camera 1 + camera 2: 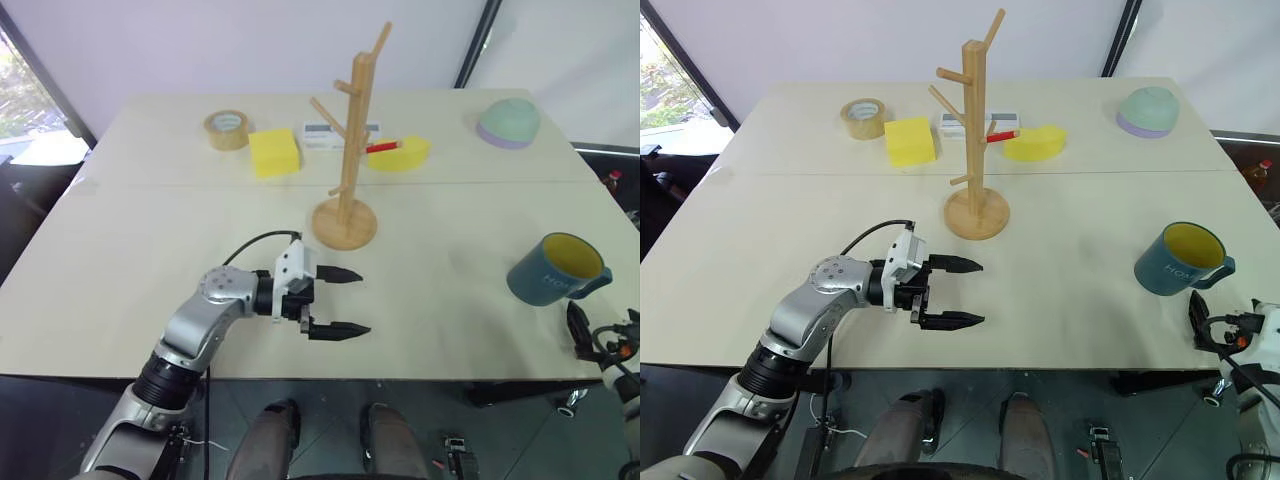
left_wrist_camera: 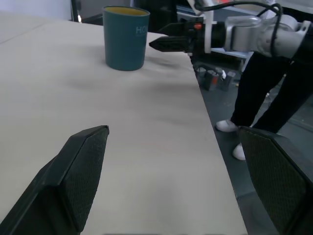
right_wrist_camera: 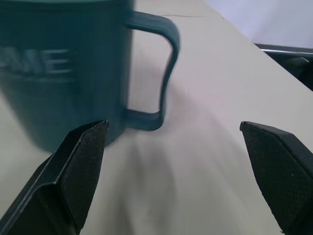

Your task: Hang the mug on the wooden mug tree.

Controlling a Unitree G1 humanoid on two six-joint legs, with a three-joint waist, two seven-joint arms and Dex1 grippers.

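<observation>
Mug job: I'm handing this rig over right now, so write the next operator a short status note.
Left end effector: open, empty, above the table's near middle.
Right end effector: open, empty, just short of the mug, facing its handle.
Mug: upright on the table near the right edge, untouched.
Mug tree: mid-table, pegs bare.
Done: approach only.
Left: grasp, lift, hang.

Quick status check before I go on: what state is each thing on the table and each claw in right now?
mug: upright on the table, unheld, handle toward the right claw.
wooden mug tree: upright, all pegs bare.
left claw: open, holding nothing, above the table.
right claw: open, just short of the mug's handle, not gripping.
tape roll: lying flat.
pale green dome: resting flat side down.
</observation>
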